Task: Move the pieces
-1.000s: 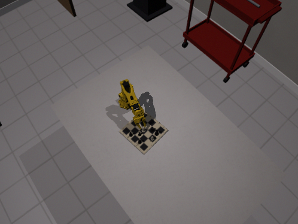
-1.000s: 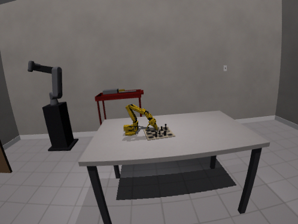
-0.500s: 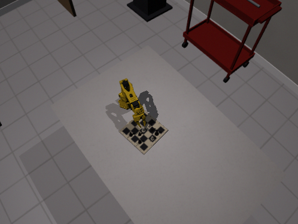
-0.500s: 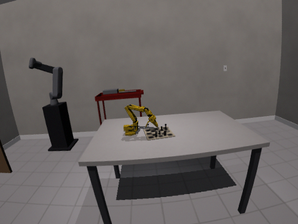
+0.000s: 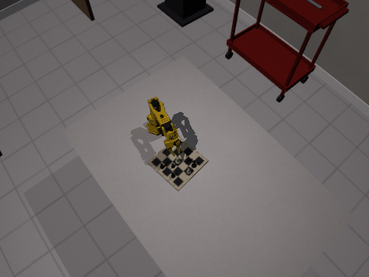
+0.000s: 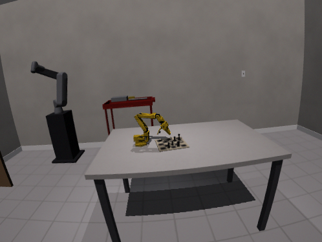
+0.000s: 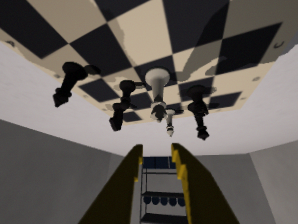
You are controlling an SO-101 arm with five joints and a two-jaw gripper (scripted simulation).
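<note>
I am viewing the board [image 7: 135,25] through the wrist camera, which is showing it inverted. The gripper [image 7: 156,147] is standing narrow, and nothing is showing in the gap between its jaws, so I am treating it as holding nothing.

The white piece [image 7: 159,95] is standing upright on a dark square, with its long axis perpendicular to the board. It is lying straight ahead of the gripper, in line with the gap and apart from the fingertips. Black pieces are flanking it: one [image 7: 122,102] just beside it on one side, one [image 7: 198,107] near it on the other, and a third [image 7: 67,82] further out.

I cannot read the edge letters, so I cannot tell which square the white piece is occupying.

I am judging that any regrasp calls for widening the jaws first, then advancing along this line between the two black neighbours. No containers are involved; the board is lying flat on the worktop [image 7: 20,75].
</note>
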